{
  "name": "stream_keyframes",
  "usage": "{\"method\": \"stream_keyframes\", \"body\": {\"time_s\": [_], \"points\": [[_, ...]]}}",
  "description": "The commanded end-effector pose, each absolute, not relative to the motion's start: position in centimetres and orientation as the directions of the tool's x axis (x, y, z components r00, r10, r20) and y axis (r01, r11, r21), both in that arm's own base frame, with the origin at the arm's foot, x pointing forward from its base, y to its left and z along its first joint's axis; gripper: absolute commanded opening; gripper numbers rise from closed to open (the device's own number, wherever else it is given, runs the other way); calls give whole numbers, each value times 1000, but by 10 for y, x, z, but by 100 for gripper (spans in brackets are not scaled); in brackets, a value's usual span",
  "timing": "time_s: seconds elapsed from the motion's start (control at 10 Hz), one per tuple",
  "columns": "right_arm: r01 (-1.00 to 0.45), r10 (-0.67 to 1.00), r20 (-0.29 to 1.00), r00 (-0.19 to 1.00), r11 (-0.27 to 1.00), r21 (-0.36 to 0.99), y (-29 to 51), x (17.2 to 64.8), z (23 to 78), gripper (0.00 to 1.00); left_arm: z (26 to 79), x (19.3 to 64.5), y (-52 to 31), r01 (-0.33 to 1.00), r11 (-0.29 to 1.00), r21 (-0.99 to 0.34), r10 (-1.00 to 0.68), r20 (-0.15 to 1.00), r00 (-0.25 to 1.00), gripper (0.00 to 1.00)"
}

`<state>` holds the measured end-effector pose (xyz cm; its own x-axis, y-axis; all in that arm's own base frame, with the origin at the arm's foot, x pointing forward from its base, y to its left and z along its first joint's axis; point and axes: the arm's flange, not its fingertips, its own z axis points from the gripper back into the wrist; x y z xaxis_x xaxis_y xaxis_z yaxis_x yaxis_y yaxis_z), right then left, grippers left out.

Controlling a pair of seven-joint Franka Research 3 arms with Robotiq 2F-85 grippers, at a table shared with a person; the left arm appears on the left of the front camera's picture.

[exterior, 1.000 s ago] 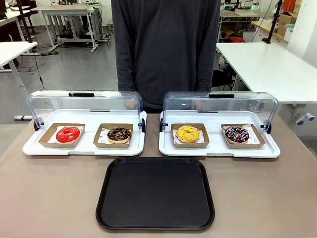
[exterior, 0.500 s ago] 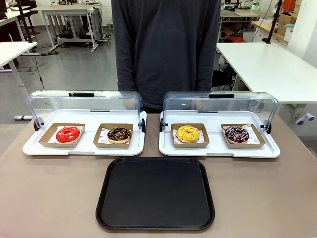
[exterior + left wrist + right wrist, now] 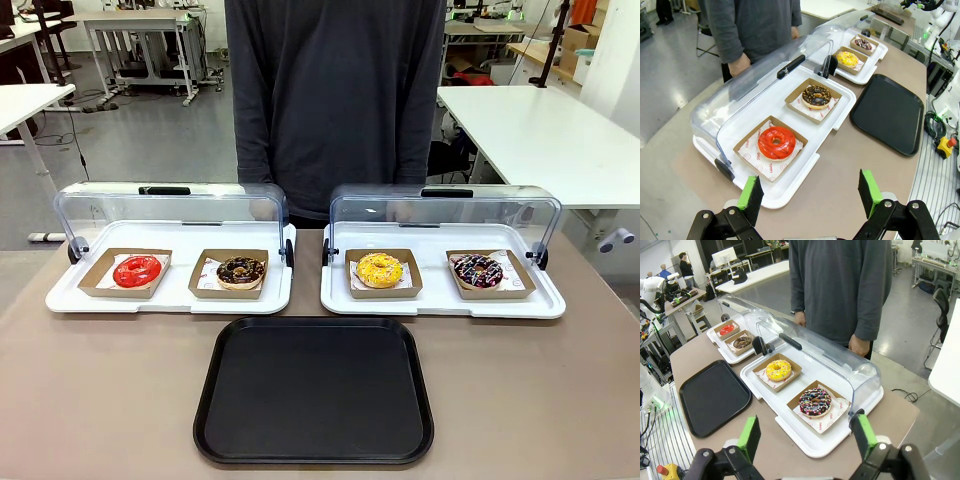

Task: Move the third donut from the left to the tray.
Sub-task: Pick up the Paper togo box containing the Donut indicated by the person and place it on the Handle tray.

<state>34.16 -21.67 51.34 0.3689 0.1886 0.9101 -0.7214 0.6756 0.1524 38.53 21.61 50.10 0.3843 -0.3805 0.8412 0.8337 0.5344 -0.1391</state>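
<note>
Task not begun. The yellow donut [image 3: 379,268] sits in its cardboard holder [image 3: 384,287] in the white case [image 3: 442,303] just beyond the tray [image 3: 315,390], lid raised; the tray is bare. Pick-up and transfer both remain. Left gripper [image 3: 810,189] and right gripper [image 3: 805,434] stand wide open, empty, well apart from the tray. The table [image 3: 100,400] is brown and matte. A person [image 3: 335,100] stands beyond the tray; white tables [image 3: 540,130] and a grey floor [image 3: 150,140] lie behind.

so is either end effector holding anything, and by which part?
Nothing held. Left end effector and right end effector both open, empty; yellow donut untouched.
</note>
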Motion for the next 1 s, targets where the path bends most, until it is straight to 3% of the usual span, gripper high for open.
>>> {"method": "stream_keyframes", "body": {"time_s": [0.0,0.9], "points": [[-725,189,915,356,674,143,-216,343,515,100,502,385,216,833,535,-139,-380,841,384,100],[-725,189,915,356,674,143,-216,343,515,100,502,385,216,833,535,-139,-380,841,384,100]]}}
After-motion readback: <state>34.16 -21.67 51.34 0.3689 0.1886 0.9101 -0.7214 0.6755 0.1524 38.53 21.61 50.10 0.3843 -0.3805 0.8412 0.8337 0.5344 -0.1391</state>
